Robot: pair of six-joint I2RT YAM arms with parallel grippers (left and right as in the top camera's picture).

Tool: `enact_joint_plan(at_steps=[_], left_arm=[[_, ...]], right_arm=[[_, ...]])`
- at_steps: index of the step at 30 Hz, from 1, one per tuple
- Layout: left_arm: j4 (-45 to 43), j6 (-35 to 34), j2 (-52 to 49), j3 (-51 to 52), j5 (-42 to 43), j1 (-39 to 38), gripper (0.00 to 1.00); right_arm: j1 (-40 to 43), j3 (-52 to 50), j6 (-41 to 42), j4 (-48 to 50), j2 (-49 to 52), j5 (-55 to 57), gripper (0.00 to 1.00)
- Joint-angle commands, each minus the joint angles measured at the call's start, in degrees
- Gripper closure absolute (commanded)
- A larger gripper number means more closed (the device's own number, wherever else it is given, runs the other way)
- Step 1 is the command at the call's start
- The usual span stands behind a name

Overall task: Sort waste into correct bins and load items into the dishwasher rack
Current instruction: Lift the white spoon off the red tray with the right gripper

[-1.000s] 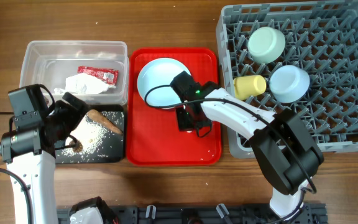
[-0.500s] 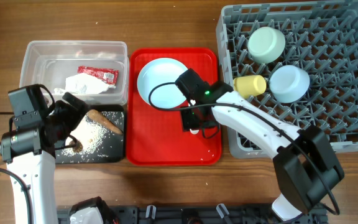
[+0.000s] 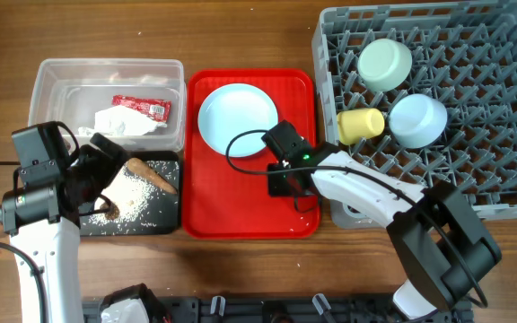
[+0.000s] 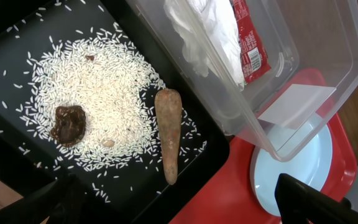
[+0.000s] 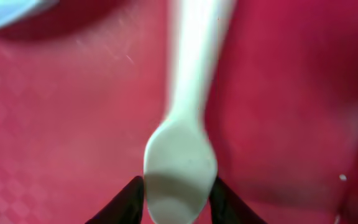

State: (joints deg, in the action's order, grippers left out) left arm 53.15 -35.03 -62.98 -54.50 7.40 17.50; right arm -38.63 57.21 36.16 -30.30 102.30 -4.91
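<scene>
At centre frame, on the red tray (image 3: 240, 211), the right end effector (image 5: 174, 199) is closing around the bowl end of a white spoon (image 5: 182, 155), just below the light blue plate (image 3: 237, 119). At lower left, the left end effector (image 4: 174, 182) hangs spread above the black tray (image 3: 164, 221) of rice (image 4: 98, 93) and brown scraps (image 4: 168, 134). The green bowl (image 3: 384, 63), blue bowl (image 3: 417, 119) and yellow cup (image 3: 362, 124) sit in the grey rack (image 3: 483, 184) at upper right.

The desk (image 3: 240, 36) is evenly, brightly lit; shadows are soft. Slight glare is seen on the clear tub (image 4: 309, 43). The white spoon (image 5: 179, 168) is rendered heavily blurred.
</scene>
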Motion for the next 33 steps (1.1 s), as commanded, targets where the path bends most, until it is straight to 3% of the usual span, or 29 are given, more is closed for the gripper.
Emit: enact_joint_plan(at_steps=[1, 7, 13, 23, 26, 30, 33], left_arm=[[0.00, 0.02, 0.20, -0.07, 0.28, 0.26, 0.00], [0.00, 0.02, 0.20, -0.07, 0.31, 0.26, 0.00], [0.00, 0.02, 0.20, -0.07, 0.31, 0.26, 0.00], [0.00, 0.02, 0.20, -0.07, 0.31, 0.26, 0.00], [-0.02, 0.02, 0.20, -0.07, 0.31, 0.26, 0.00], [0.00, 0.02, 0.20, -0.07, 0.31, 0.26, 0.00], [-0.02, 0.02, 0.20, -0.07, 0.31, 0.26, 0.00]], right_arm=[[0.07, -1.29, -0.83, 0.55, 0.44, 0.72, 0.68], [0.07, -1.29, -1.70, 0.81, 0.44, 0.81, 0.76], [0.07, -0.02, -1.64, 0.68, -0.20, -0.42, 0.96], [0.07, 0.33, -1.70, 0.74, -9.75, -0.61, 0.95], [0.04, 0.17, -1.68, -0.68, -9.77, -2.05, 0.65], [-0.37, -0.63, -1.73, -0.52, -9.77, -1.57, 0.52], [-0.37, -0.66, -5.14, 0.52, -8.85, 0.59, 0.51]])
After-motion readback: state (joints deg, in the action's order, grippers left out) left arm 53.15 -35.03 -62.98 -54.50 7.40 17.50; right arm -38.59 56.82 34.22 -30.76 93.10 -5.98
